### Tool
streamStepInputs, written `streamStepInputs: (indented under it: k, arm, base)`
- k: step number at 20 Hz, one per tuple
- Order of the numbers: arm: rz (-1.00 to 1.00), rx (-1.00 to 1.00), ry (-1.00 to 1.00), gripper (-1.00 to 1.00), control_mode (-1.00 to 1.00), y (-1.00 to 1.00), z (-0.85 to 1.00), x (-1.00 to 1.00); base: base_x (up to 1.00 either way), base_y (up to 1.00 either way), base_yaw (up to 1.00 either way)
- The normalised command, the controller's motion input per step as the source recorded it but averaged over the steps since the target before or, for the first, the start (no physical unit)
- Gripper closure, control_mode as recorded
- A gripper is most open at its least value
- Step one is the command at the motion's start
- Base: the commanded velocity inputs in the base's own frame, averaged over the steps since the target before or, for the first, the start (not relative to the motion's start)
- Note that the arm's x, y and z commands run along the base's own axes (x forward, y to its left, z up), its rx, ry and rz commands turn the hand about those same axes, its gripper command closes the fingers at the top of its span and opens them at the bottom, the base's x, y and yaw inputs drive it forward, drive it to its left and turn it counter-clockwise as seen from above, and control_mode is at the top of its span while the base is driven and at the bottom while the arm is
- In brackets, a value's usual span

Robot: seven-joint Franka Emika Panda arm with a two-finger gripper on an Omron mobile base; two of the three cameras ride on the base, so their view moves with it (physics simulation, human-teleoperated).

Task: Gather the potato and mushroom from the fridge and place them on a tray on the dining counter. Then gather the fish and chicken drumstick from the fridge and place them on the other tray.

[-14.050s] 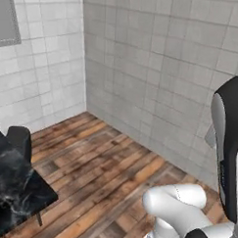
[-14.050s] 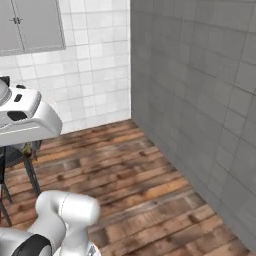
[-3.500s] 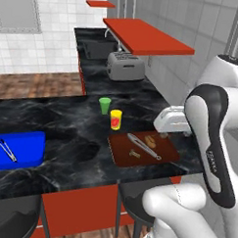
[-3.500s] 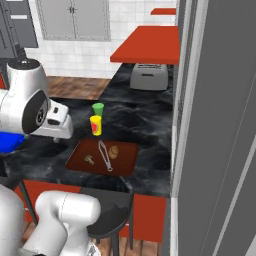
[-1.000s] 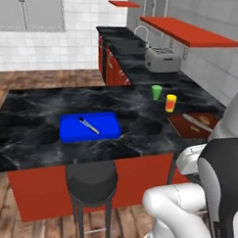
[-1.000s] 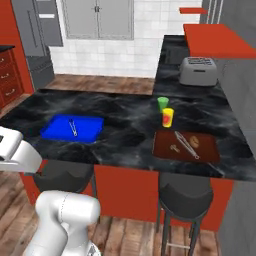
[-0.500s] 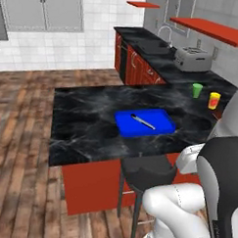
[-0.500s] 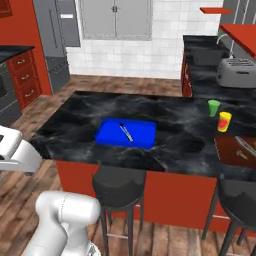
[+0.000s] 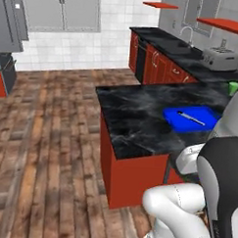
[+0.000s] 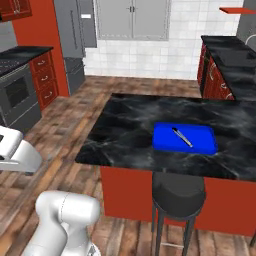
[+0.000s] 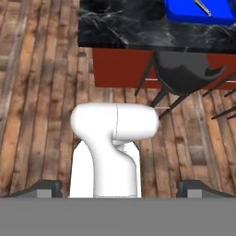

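Note:
The grey fridge (image 10: 75, 30) stands at the far wall, its doors closed; its edge also shows as the fridge (image 9: 11, 23) at the upper left. A blue tray (image 10: 185, 138) with a slim silver utensil on it lies on the black marble dining counter (image 10: 125, 130). From the other side I see the tray (image 9: 192, 118) on the dining counter (image 9: 135, 117). My gripper (image 11: 118, 189) is open and holds nothing, pointing down at the floor beside the counter, with the tray (image 11: 200, 11) at the top right. The potato, mushroom, fish and chicken drumstick are out of view.
A dark stool (image 10: 177, 192) stands against the counter's near side. An oven (image 10: 20, 95) with red drawers lines the left wall. A back counter carries a sink and toaster (image 9: 221, 57). Wooden floor (image 9: 46, 137) stretches between the dining counter and the fridge.
The whole scene has slid sideways in both base views, so the camera has moved with the base; the fridge has come into view. The gripper stays open.

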Motion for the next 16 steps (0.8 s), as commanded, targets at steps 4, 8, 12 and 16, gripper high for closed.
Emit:
streamStepInputs:
  k: [4,8,12,16]
  arm:
    - [0.0,0.0,0.0,-1.0,1.0,0.0,0.0,0.0]
    - [0.0,0.0,0.0,-1.0,1.0,0.0,0.0,0.0]
    - [0.0,0.0,0.0,-1.0,1.0,0.0,0.0,0.0]
    - [0.0,0.0,0.0,-1.0,1.0,0.0,0.0,0.0]
  base:
    - [0.51,1.0,-0.08]
    - [0.82,1.0,-0.13]
    - [0.98,1.0,-0.16]
    - [1.0,1.0,-0.15]
